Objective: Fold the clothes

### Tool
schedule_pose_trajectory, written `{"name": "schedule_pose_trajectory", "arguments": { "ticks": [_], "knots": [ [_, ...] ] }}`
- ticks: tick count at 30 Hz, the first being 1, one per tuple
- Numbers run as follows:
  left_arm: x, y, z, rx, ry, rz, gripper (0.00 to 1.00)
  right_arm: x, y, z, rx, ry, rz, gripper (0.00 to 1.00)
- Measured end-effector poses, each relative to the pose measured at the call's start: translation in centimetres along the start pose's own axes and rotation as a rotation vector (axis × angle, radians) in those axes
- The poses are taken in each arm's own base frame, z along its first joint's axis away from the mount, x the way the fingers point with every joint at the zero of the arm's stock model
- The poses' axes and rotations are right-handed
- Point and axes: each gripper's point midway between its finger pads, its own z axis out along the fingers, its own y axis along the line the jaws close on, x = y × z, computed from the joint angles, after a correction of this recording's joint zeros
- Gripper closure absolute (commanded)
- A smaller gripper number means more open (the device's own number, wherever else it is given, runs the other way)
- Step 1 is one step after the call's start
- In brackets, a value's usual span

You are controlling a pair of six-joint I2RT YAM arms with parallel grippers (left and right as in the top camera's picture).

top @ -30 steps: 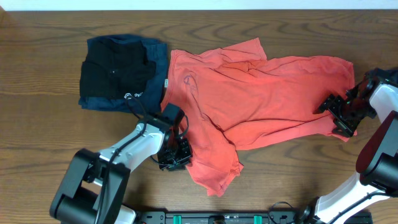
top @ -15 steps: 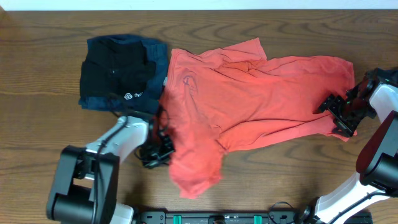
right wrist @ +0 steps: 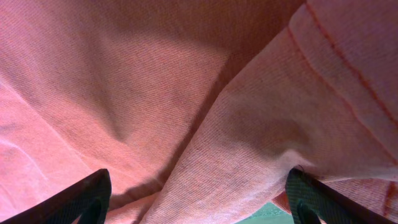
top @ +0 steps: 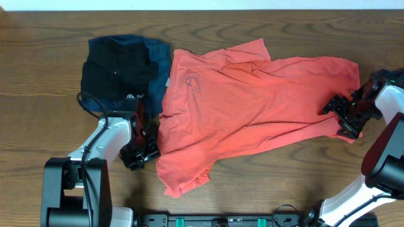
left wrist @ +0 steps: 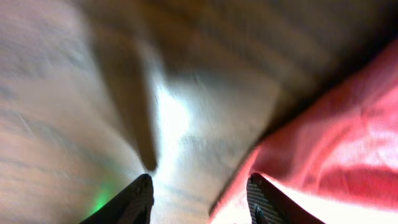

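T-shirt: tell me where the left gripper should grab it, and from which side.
Probably the loose lower-left corner of the T-shirt, coming in from its left: that flap juts out alone, thin and flat, nearest the left gripper.

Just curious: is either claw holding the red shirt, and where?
Nothing is held: the left claw stands open beside the T-shirt, and the right claw is open over its other end.
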Motion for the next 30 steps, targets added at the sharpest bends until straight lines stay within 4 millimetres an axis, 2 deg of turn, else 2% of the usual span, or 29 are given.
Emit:
{"name": "schedule_pose_trajectory", "arguments": {
  "ticks": [5,8,11,14,17,19,20,21,26,30],
  "knots": [
    [1.9,-0.4,-0.1,0.037,0.086,0.015,0.48,0.0,0.0,0.0,0.000,0.000,0.000,0.12],
    [2.6,-0.6,-0.2,0.052,0.119,0.020,0.62,0.0,0.0,0.0,0.000,0.000,0.000,0.12],
    [3.2,-0.6,0.2,0.065,0.141,0.020,0.72,0.0,0.0,0.0,0.000,0.000,0.000,0.12],
    [4.2,-0.3,1.1,0.075,0.171,0.017,0.78,0.0,0.0,0.0,0.000,0.000,0.000,0.12],
    [4.6,-0.3,1.7,0.094,0.177,0.016,0.78,0.0,0.0,0.0,0.000,-0.001,0.000,0.12],
    [4.4,-0.7,1.8,0.123,0.160,0.021,0.81,0.0,0.0,0.0,-0.001,-0.002,0.000,0.12],
    [4.2,-1.0,1.7,0.141,0.147,0.026,0.90,-0.1,0.0,0.0,-0.001,-0.002,0.000,0.12],
    [4.1,-1.3,1.7,0.156,0.138,0.030,0.94,-0.1,0.0,0.0,-0.001,-0.003,-0.001,0.12],
    [2.7,-2.6,1.4,0.215,0.086,0.063,0.94,-0.1,0.0,0.0,-0.001,-0.003,-0.001,0.12],
    [1.1,-1.4,0.4,0.128,0.039,0.055,0.94,-0.1,0.0,0.0,-0.001,-0.003,-0.001,0.12]
  ]
}}
